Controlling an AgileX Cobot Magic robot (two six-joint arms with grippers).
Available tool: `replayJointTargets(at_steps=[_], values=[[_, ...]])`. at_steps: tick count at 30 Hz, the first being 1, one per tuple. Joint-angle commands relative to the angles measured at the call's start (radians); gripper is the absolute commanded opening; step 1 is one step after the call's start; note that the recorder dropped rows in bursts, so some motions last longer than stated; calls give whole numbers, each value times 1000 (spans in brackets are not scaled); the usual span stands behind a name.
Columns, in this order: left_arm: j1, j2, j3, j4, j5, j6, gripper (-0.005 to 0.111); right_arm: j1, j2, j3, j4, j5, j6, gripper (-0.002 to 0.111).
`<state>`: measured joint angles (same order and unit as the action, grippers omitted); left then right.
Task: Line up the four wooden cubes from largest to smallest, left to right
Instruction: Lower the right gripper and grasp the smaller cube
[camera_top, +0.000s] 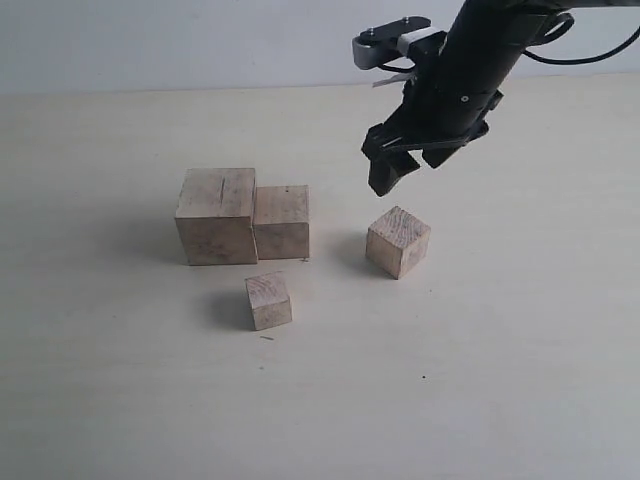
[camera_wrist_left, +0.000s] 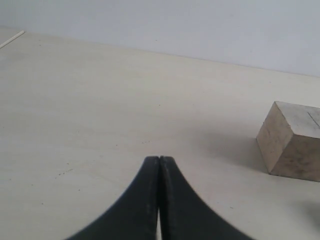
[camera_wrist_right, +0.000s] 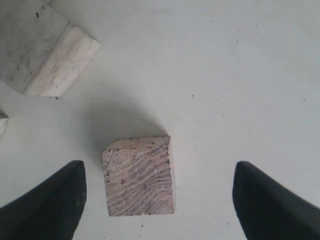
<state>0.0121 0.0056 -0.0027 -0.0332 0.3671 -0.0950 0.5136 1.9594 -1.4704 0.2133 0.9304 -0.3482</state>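
Observation:
Four pale wooden cubes rest on the table. The largest cube (camera_top: 215, 215), with a slit mark on top, touches the second-largest cube (camera_top: 281, 221) on its right. In front of them sits the smallest cube (camera_top: 268, 300). The third cube (camera_top: 398, 241) stands apart to the right, turned at an angle. My right gripper (camera_top: 410, 165) hovers open just above it; the right wrist view shows this cube (camera_wrist_right: 140, 176) between the spread fingers (camera_wrist_right: 55, 200), nearer one of them and untouched. My left gripper (camera_wrist_left: 159, 160) is shut and empty, well above the table, with the largest cube (camera_wrist_left: 292, 140) off to one side.
The pale tabletop (camera_top: 500, 380) spreads around the cubes, and a light wall (camera_top: 200, 40) rises behind it. In the right wrist view the second-largest cube (camera_wrist_right: 42, 52) lies beyond the third one. The left arm is out of the exterior view.

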Motion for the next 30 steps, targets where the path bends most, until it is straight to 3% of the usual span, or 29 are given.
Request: replayJointTargets(at_steps=[1, 30], values=[[-6, -6, 3, 4, -8, 4, 0, 6, 0, -3, -8, 89, 35, 76], [-6, -6, 3, 4, -8, 4, 0, 33, 153, -1, -60, 89, 8, 75]])
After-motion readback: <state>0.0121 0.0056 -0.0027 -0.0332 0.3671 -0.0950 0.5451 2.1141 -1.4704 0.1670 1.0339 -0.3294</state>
